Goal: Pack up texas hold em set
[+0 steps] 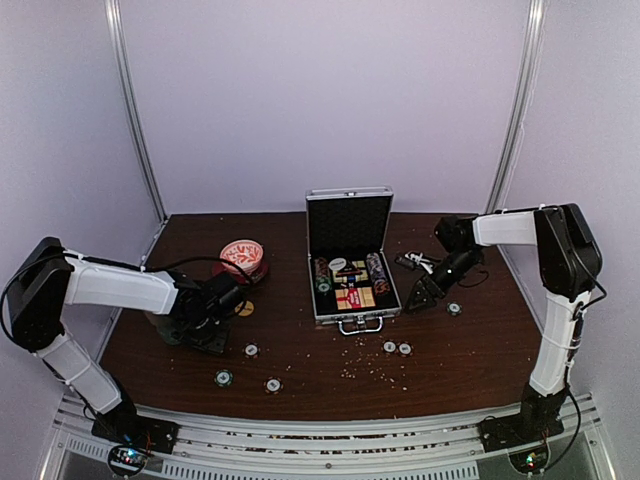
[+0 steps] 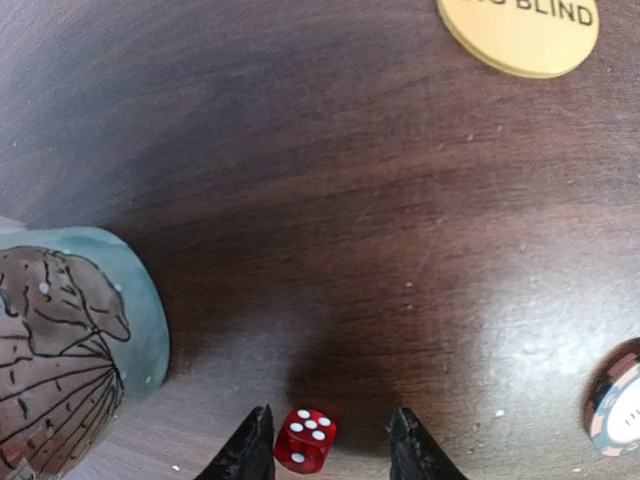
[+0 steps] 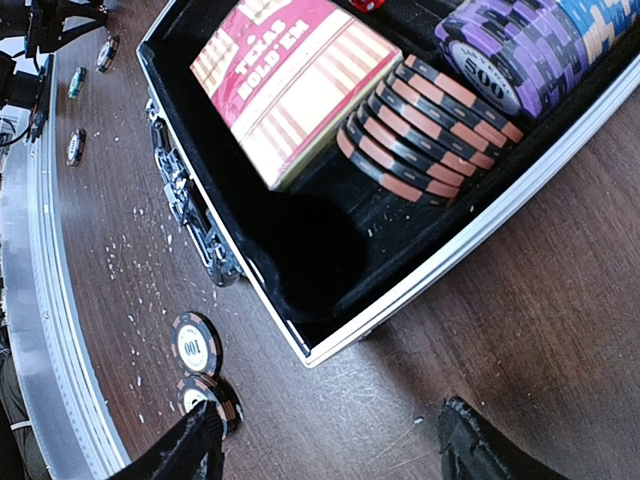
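The silver case (image 1: pixel 348 300) lies open at the table's middle, lid up. In the right wrist view it holds the red-yellow card box (image 3: pixel 290 80), rows of chips (image 3: pixel 430 130) and a red die (image 3: pixel 367 4). My left gripper (image 2: pixel 330 450) is open and low over the table, and a loose red die (image 2: pixel 305 440) sits between its fingers, close to the left one. The yellow disc (image 2: pixel 520 30) lies ahead of it. My right gripper (image 3: pixel 330 445) is open and empty just off the case's front right corner (image 3: pixel 315 350). Two loose chips (image 3: pixel 195 345) lie by its left finger.
A patterned teal cup (image 2: pixel 60 350) stands just left of my left gripper. A red-and-white bowl (image 1: pixel 243 257) sits behind it. Loose chips lie along the front (image 1: pixel 251 350), (image 1: pixel 223 378), (image 1: pixel 273 384), (image 1: pixel 397 348) and to the right (image 1: pixel 454 309). White crumbs scatter before the case.
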Robot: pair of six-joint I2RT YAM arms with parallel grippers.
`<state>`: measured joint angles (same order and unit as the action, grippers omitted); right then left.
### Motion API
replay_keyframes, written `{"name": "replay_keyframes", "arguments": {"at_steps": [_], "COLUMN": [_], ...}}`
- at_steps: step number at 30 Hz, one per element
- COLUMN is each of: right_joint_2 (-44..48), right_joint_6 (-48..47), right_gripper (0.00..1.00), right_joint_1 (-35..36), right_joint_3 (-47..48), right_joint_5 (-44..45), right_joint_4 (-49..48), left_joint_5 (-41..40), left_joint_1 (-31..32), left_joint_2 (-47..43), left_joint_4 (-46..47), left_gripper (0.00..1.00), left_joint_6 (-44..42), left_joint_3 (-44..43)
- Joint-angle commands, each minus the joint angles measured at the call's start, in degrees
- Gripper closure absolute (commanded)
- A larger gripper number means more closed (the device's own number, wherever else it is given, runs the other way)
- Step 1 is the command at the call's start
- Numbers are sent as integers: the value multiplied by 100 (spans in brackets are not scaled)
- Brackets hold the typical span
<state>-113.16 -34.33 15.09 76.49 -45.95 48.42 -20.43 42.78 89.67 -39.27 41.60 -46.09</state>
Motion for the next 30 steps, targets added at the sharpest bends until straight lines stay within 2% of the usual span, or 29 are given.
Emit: {"name": "replay_keyframes", "arguments": {"at_steps": [1,23,26,30], "right_joint_2": [-82,-127,-116,-90], "right_joint_6": [-35,-41,-49,-56], "right_gripper": [26,26,26,26], "right_joint_1": [29,45,46,51], "right_joint_3": [116,130,129,129], "right_joint_5": [95,122,114,109], "right_joint_4": [74,95,99,97], "left_joint_5": [170,471,473,4], "left_joint_1": [-42,-34,-20,237], "left_joint_2": [49,-64,-125,-120], "left_joint_4": [233,188,25,-601], "left_gripper": [61,84,87,90], "left_joint_6": [-132,-249,-257,-211], "left_joint_3": [30,-52,-216,-907]}}
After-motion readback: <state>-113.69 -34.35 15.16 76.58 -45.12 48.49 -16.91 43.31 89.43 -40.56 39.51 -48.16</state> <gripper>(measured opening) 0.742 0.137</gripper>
